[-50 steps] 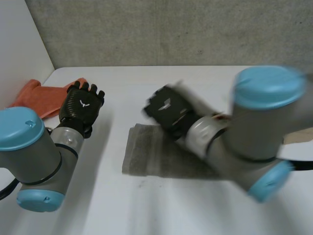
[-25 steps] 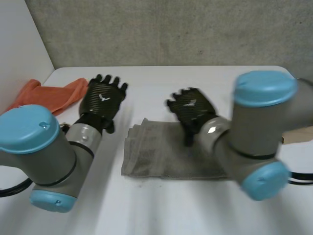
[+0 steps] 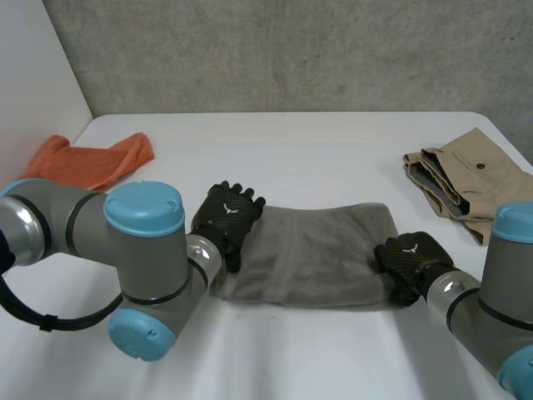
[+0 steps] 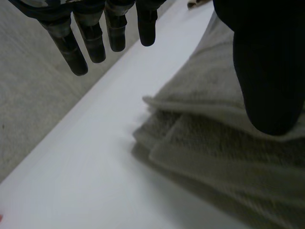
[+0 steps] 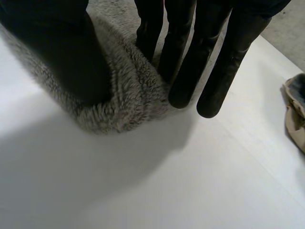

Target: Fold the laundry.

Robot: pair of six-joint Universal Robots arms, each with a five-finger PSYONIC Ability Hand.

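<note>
White worktop (image 3: pixel 333 142). Pinched folded grey terry towel (image 3: pixel 316 254) at right corner with right hand (image 3: pixel 408 260); rested released left hand (image 3: pixel 229 217), thumb down, fingers straight, on left end.

Left arm (image 3: pixel 100 242) comes in low from the left, elbow bent, wrist turned inward. Left hand (image 3: pixel 226 218) sits palm-down at the left end of the towel (image 3: pixel 321 254). Its fingers (image 4: pixel 95 40) are straight, slightly spread and off the cloth. Its thumb (image 4: pixel 267 71) lies on the folded edge, gripping nothing. Right arm (image 3: pixel 500 317) reaches in from the right. Right hand (image 3: pixel 410 260) is knuckles-up at the towel's right end. Its thumb (image 5: pixel 62 47) and straight fingers (image 5: pixel 183 62) straddle that end and pinch a hump of cloth between them.
</note>
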